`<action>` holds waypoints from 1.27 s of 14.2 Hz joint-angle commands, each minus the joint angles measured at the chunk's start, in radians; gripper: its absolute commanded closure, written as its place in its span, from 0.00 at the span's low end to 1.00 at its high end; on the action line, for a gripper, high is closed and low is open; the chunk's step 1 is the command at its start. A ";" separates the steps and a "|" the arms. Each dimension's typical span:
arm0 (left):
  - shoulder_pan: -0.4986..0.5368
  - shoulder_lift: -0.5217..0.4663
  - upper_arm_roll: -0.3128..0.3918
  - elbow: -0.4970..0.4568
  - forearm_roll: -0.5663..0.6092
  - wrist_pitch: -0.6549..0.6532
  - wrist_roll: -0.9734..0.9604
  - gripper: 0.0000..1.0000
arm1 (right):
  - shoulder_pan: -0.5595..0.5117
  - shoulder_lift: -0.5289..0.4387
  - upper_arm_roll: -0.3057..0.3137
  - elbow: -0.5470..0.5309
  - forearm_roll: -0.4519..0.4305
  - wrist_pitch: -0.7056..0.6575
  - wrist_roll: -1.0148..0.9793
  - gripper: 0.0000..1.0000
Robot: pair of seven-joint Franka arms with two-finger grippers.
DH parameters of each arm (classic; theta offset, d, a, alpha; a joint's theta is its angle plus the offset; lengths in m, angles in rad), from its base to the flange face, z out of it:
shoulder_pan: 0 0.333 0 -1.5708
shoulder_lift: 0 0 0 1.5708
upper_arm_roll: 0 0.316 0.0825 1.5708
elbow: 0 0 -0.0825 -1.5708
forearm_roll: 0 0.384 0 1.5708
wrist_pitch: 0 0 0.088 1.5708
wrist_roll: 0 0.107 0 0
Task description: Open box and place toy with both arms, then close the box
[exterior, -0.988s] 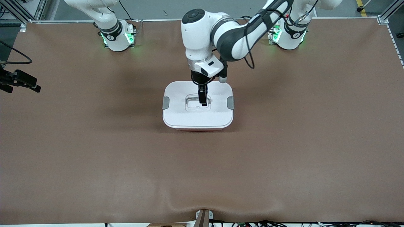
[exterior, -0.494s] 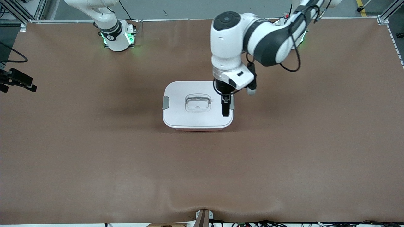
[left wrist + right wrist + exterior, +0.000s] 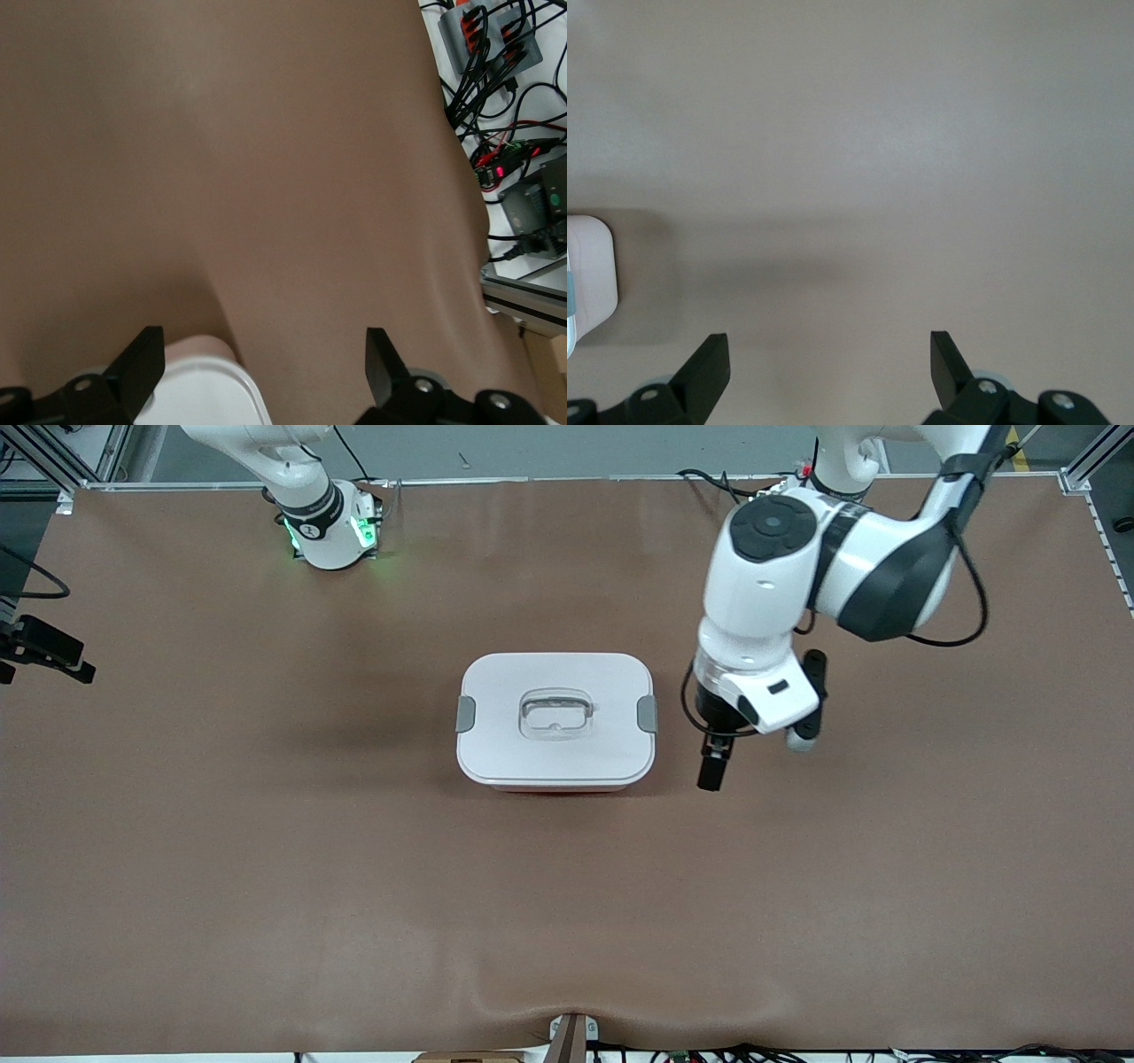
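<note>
Box sits mid-table on the brown mat, white lid on and seated flat; I see both grey side clips, one toward the right arm's end, one toward the left arm's end, lying against the lid edge; clear recessed handle in the lid centre, nothing touching it; lid is opaque so I can't tell what's inside; toy not visible in any view. Left gripper hangs over bare mat just beside the box, toward the left arm's end, pointing down, holding nothing; left wrist view shows its fingers wide apart with a corner of the lid between them. Right gripper is out at the right arm's end of the table, arm waiting; right wrist view shows its fingers spread apart over mat, empty, box edge at the frame's side.
</note>
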 commanded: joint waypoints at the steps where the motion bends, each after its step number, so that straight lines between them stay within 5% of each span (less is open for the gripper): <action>1: 0.054 -0.027 -0.012 -0.013 -0.033 -0.077 0.216 0.00 | -0.015 -0.002 0.009 0.012 0.001 -0.011 -0.005 0.00; 6: 0.211 -0.084 -0.010 -0.013 -0.126 -0.203 0.736 0.00 | -0.015 -0.002 0.009 0.011 0.003 -0.011 -0.003 0.00; 14: 0.359 -0.139 -0.010 0.072 -0.133 -0.384 1.296 0.00 | -0.015 -0.002 0.009 0.012 0.001 -0.011 -0.003 0.00; 16: 0.341 -0.201 0.058 0.058 -0.178 -0.388 1.465 0.00 | -0.017 -0.002 0.009 0.012 0.000 -0.011 -0.003 0.00; 18: 0.215 -0.263 0.242 0.020 -0.275 -0.398 1.574 0.00 | -0.017 -0.002 0.008 0.012 0.001 -0.011 -0.003 0.00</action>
